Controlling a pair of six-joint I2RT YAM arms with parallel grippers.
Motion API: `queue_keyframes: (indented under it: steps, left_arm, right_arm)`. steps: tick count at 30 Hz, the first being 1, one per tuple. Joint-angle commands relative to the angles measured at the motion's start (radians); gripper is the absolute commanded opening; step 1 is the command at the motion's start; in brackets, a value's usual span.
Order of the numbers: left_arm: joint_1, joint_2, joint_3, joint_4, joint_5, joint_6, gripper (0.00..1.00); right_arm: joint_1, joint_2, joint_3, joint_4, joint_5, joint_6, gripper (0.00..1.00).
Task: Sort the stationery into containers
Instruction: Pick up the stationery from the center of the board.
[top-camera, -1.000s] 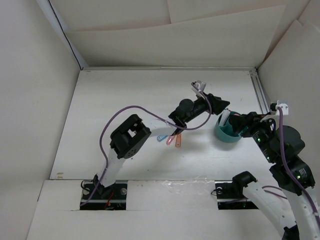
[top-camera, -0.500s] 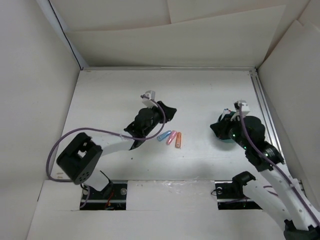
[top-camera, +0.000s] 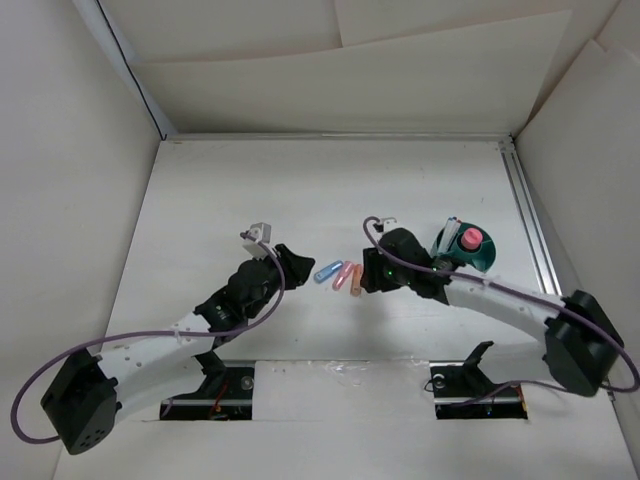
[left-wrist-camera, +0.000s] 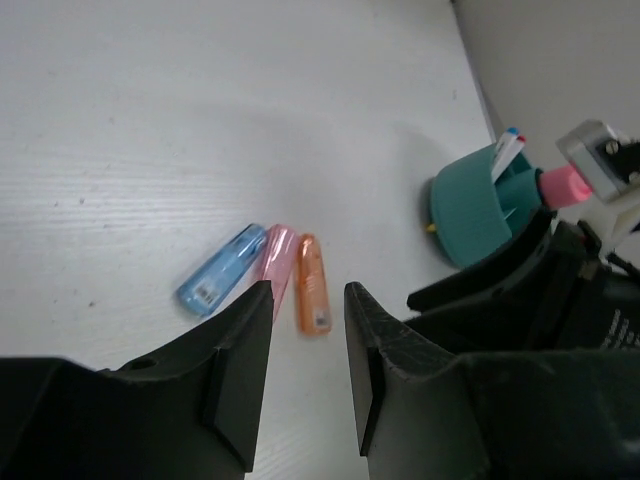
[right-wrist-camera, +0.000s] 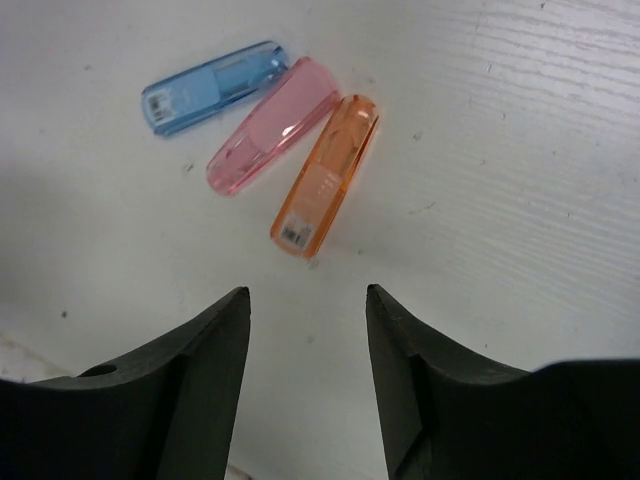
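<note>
Three short markers lie side by side mid-table: blue, pink and orange. My left gripper is open and empty just left of them. My right gripper is open and empty just right of them. In the left wrist view the blue, pink and orange markers lie ahead of my open gripper. In the right wrist view, blue, pink and orange lie beyond my open gripper. The teal cup holds the pink-capped glue stick and white pens.
The cup stands right of the markers, behind the right arm, with pens and glue stick sticking up. White walls enclose the table on the left, back and right. A metal rail runs along the right edge.
My left gripper has drawn back from the cup to the near left of the markers. My right gripper has swung from over the cup to the markers, uncovering the cup.
</note>
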Motion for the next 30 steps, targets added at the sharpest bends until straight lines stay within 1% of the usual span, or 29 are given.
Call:
queue_keyframes:
  steps: [1, 4, 6, 8, 10, 12, 18, 19, 23, 30]
  left_arm:
    - [-0.003, -0.069, -0.044, -0.039, 0.002, -0.015, 0.31]
    - [-0.003, -0.089, -0.087, -0.016, 0.036, -0.015, 0.31]
    - [-0.003, -0.1, -0.106, -0.006, 0.056, -0.015, 0.31]
    - [-0.003, -0.1, -0.115, 0.004, 0.068, -0.006, 0.31]
    - [-0.003, -0.1, -0.124, 0.029, 0.078, -0.006, 0.31]
    - [-0.003, -0.1, -0.135, 0.038, 0.09, 0.003, 0.31]
    - [-0.003, -0.146, -0.146, 0.049, 0.101, 0.013, 0.31]
    - [-0.003, -0.16, -0.146, 0.04, 0.101, 0.022, 0.31]
    - [-0.003, -0.185, -0.146, 0.015, 0.09, 0.031, 0.32]
    - [-0.003, -0.218, -0.146, -0.006, 0.072, 0.042, 0.32]
  right_arm:
    - [0.017, 0.142, 0.1, 0.084, 0.123, 0.024, 0.55]
    - [0.026, 0.264, 0.171, 0.084, 0.174, 0.033, 0.55]
    - [0.026, 0.309, 0.198, 0.084, 0.205, 0.033, 0.6]
    - [0.026, 0.38, 0.246, 0.084, 0.219, 0.033, 0.61]
    - [0.026, 0.435, 0.304, 0.052, 0.231, 0.043, 0.61]
    - [0.035, 0.498, 0.327, 0.032, 0.255, 0.053, 0.61]
    - [0.044, 0.52, 0.338, 0.019, 0.317, 0.101, 0.57]
    - [0.054, 0.52, 0.338, 0.009, 0.317, 0.101, 0.56]
    - [0.075, 0.5, 0.329, -0.005, 0.346, 0.113, 0.55]
    - [0.075, 0.49, 0.318, -0.037, 0.355, 0.122, 0.42]
